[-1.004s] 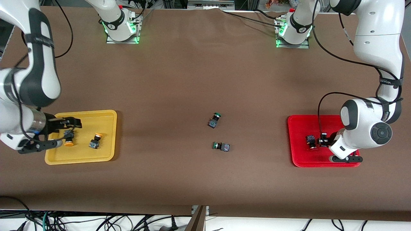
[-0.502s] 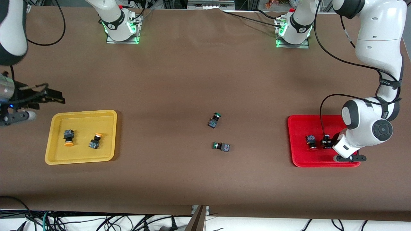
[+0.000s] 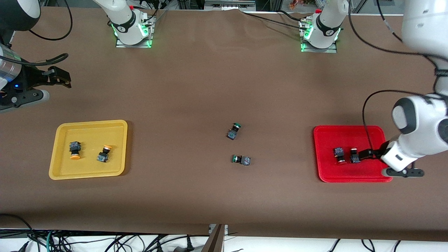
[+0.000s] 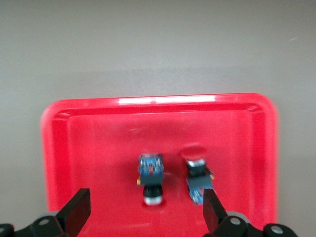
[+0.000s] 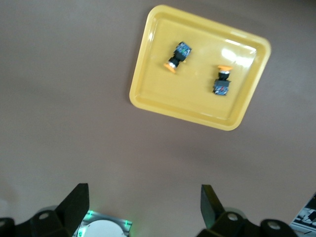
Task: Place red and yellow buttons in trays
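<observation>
I see both red buttons (image 3: 346,155) in the red tray (image 3: 325,171); left gripper (image 3: 368,154) and right gripper (image 3: 57,77) both spread apart

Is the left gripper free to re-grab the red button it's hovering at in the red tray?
Probably yes: the left gripper is open well above that red button, with only the second red button nearby, apart from it.

— Where is the left gripper (image 3: 367,154) sitting?

— Well above the red tray (image 3: 350,175), fingers (image 4: 79,212) standing wide apart, gripping nothing.

— And the right gripper (image 3: 61,78)?

— It is hanging above the table, toward the arm bases from the yellow tray (image 3: 87,173), jaws spread, empty.
</observation>
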Controlling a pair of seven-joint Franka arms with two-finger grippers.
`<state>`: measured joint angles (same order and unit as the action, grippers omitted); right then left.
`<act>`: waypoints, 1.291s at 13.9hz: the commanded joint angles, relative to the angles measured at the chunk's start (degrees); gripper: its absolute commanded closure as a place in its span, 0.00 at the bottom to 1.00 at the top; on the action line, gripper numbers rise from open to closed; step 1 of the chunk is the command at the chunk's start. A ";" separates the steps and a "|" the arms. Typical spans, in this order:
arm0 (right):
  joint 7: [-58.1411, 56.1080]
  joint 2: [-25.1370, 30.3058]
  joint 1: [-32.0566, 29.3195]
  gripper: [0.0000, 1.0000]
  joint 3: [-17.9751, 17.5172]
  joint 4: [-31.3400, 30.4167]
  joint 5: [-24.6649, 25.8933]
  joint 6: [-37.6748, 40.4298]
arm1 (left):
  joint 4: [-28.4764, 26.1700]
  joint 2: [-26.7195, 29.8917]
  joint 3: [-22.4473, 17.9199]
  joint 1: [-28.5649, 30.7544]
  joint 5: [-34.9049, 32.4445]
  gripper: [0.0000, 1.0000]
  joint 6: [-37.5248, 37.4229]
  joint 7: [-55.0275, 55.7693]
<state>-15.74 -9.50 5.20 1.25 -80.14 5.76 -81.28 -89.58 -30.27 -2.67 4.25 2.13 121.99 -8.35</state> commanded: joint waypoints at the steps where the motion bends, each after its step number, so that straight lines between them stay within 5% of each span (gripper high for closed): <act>1: -0.60 3.69 -0.72 0.00 -0.46 -1.68 0.92 -3.35 | -2.00 8.27 0.82 -0.12 -1.08 0.00 -4.20 -1.15; 8: 5.10 7.03 -1.68 0.00 -0.64 -6.24 -2.94 -2.13 | -2.00 21.82 3.46 -0.03 -0.11 0.00 -17.83 -1.06; 11: 5.72 8.35 -1.77 0.00 -0.64 -7.84 -3.03 -0.81 | -2.35 24.64 5.75 -0.29 -0.11 0.00 -20.21 1.74; 15: 5.20 7.48 -1.77 0.00 -0.20 -7.05 -3.64 -0.28 | -2.18 26.84 3.56 -6.69 -0.20 0.00 -23.46 5.79; 18: 5.02 6.33 -1.77 0.00 -0.02 -5.82 -4.18 -0.10 | -1.57 28.16 3.46 -6.10 -0.11 0.00 -29.42 6.41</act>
<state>-11.03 -3.37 4.06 1.44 -86.04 2.80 -81.71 -90.12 -4.25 1.85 -1.84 2.16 95.61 -2.37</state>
